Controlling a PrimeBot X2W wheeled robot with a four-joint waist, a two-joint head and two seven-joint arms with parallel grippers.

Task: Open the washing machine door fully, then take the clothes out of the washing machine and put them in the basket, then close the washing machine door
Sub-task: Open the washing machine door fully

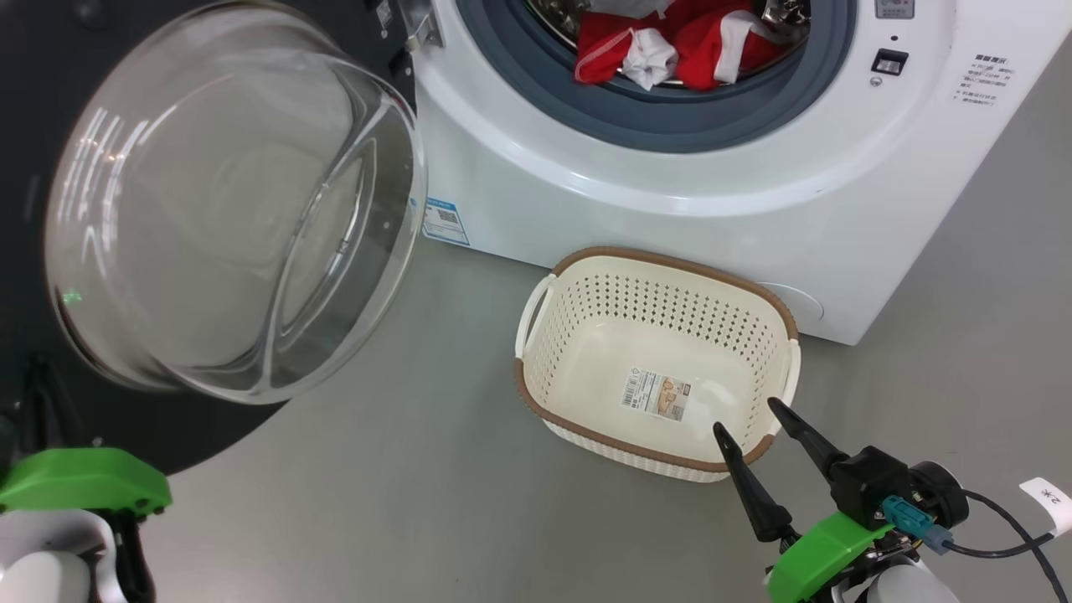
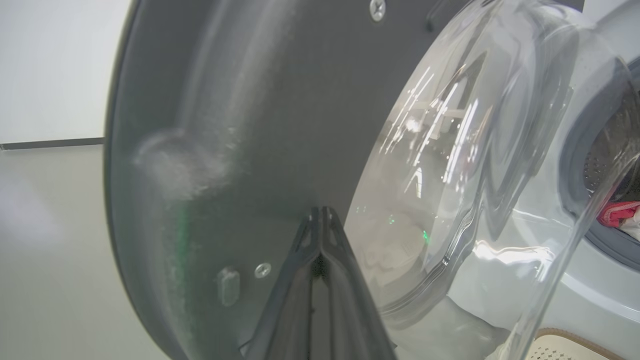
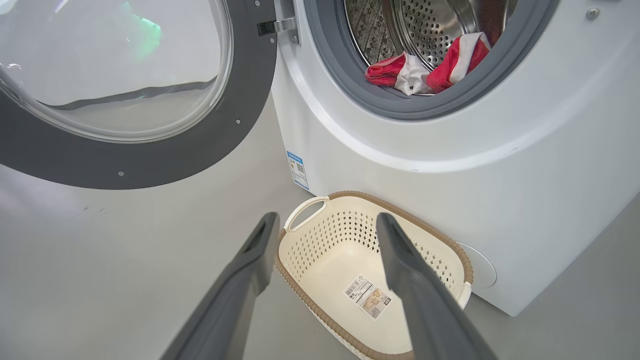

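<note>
The washing machine point(image 1: 670, 218) stands with its door point(image 1: 234, 201) swung open to the left, the glass bowl facing me. Red and white clothes point(image 1: 670, 46) lie in the drum point(image 3: 430, 25) at the front of the opening. The basket point(image 1: 670, 261) sits on the floor before the machine with just a sticker on its floor. My right gripper point(image 1: 744, 416) is open and holds nothing, hovering over the basket's near rim point(image 3: 450, 245). My left gripper point(image 2: 320, 210) is shut on nothing, its tips close to the door's dark inner rim point(image 2: 250, 125) beside the glass.
Grey floor point(image 1: 402, 469) spreads around the basket and under the open door. The door reaches out over the floor on the left. A blue label point(image 1: 444, 219) sits on the machine's lower left front, and a cable point(image 1: 997, 548) trails from my right wrist.
</note>
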